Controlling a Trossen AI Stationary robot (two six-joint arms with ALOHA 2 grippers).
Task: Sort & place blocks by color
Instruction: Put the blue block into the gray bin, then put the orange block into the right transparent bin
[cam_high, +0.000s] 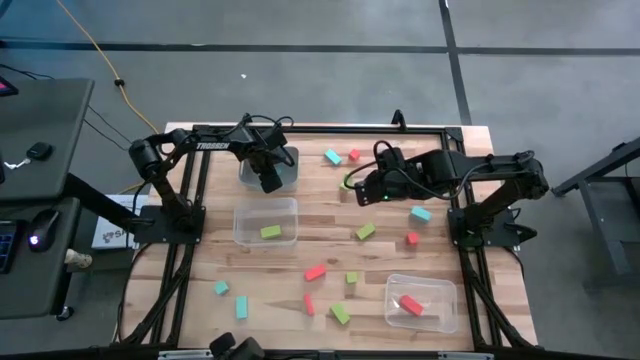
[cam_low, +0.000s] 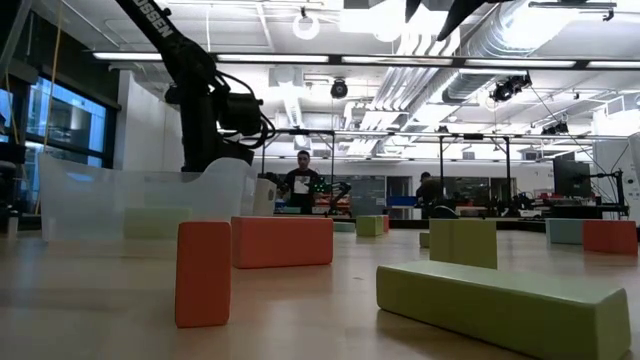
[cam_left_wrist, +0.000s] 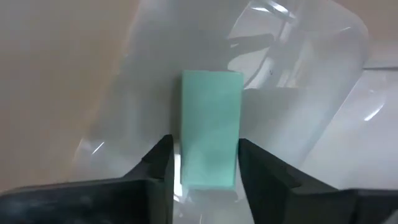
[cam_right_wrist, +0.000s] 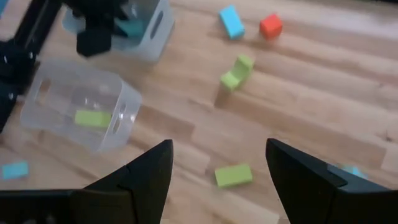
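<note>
My left wrist view alone shows the left gripper (cam_left_wrist: 205, 171), jaws clamping a smooth cyan bar (cam_left_wrist: 210, 127) over a clear bin (cam_left_wrist: 298, 93). The right gripper (cam_right_wrist: 217, 168) hangs above the wooden desk (cam_right_wrist: 311, 93), jaws wide.

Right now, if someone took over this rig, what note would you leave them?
Left end effector: shut on a cyan rectangular block, held over the clear plastic bin at the table's far edge.
Right end effector: open, empty, above mid-table.
Done: one lime green block in the middle clear bin; one red-orange block in the near-right clear bin.
Left: release the cyan block, then sort the many loose cyan, green and red blocks on the wooden table.
</note>
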